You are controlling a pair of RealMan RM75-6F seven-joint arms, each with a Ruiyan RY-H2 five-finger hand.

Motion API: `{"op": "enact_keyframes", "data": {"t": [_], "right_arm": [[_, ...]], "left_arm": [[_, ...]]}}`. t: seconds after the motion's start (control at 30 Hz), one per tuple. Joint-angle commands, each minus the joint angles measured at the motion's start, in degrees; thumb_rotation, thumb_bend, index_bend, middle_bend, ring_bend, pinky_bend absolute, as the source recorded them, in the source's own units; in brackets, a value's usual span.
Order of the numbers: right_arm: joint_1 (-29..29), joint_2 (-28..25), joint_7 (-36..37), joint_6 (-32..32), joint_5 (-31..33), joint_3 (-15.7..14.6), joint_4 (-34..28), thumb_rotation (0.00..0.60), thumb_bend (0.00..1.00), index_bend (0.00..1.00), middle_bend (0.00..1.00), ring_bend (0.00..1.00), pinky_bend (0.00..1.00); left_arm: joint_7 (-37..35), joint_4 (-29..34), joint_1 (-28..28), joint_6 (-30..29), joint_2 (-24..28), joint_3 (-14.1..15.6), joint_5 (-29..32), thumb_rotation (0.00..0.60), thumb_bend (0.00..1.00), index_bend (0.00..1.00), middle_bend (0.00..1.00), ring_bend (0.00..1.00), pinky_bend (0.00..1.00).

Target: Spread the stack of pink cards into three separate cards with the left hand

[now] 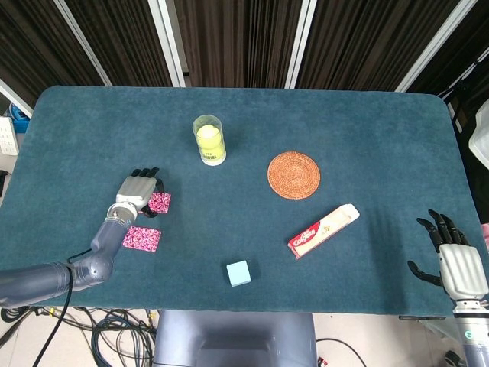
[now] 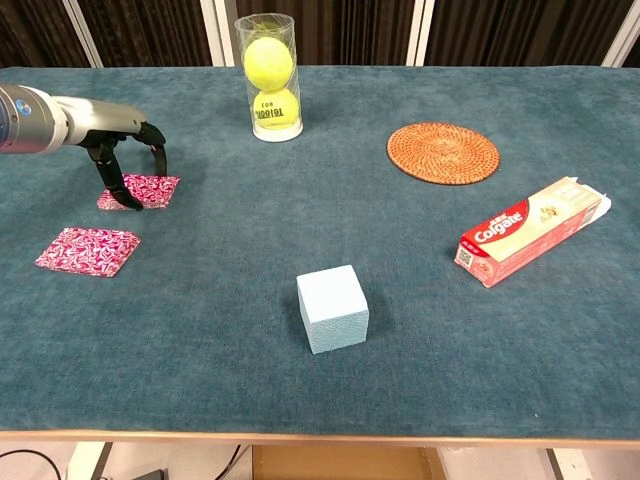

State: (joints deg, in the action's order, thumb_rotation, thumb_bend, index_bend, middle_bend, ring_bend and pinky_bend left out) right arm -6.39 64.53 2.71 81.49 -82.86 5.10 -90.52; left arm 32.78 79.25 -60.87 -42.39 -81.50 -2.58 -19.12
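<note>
A small stack of pink patterned cards (image 1: 160,202) (image 2: 143,189) lies flat on the teal table at the left. One separate pink card (image 1: 141,238) (image 2: 88,249) lies just nearer the front edge. My left hand (image 1: 136,190) (image 2: 124,158) arches over the stack's left side, fingers spread and curved down. One fingertip (image 2: 130,201) touches the middle of the stack's near edge. Nothing is lifted. My right hand (image 1: 457,262) hangs open off the table's front right corner, seen only in the head view.
A clear tube with tennis balls (image 1: 208,139) (image 2: 268,78) stands behind the cards. A woven coaster (image 1: 294,175) (image 2: 442,152), a Colgate box (image 1: 323,230) (image 2: 532,230) and a light blue cube (image 1: 238,273) (image 2: 332,308) lie further right.
</note>
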Motion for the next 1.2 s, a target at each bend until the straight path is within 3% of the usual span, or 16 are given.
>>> {"op": "enact_keyframes", "data": {"t": [0.03, 0.27, 0.6, 1.2], "right_arm": [[0.0, 0.0, 0.0, 0.0, 0.0, 0.0, 0.0, 0.6, 0.21, 0.17, 0.04, 0.05, 0.19], [0.0, 0.0, -0.1, -0.1, 0.1, 0.0, -0.1, 0.6, 0.21, 0.17, 0.04, 0.05, 0.19], [0.0, -0.2, 0.4, -0.1, 0.0, 0.0, 0.0, 0.6, 0.22, 0.17, 0.04, 0.05, 0.19], [-0.1, -0.4, 0.6, -0.2, -0.1, -0.1, -0.2, 0.6, 0.21, 0.18, 0.04, 0.05, 0.19]], "left_arm": [[-0.1, -0.1, -0.1, 0.0, -0.1, 0.0, 0.1, 0.6, 0.22, 0.43, 0.11, 0.0, 0.0], [-0.3, 0.1, -0.3, -0.2, 0.0, 0.1, 0.0, 0.6, 0.23, 0.44, 0.11, 0.0, 0.0], [-0.1, 0.6, -0.7, -0.5, 0.5, 0.3, 1.0, 0.6, 0.32, 0.49, 0.15, 0.0, 0.0], [2.0, 4.8, -2.7, -1.5, 4.2, 0.8, 3.9, 0.6, 0.33, 0.5, 0.16, 0.0, 0.0]]}}
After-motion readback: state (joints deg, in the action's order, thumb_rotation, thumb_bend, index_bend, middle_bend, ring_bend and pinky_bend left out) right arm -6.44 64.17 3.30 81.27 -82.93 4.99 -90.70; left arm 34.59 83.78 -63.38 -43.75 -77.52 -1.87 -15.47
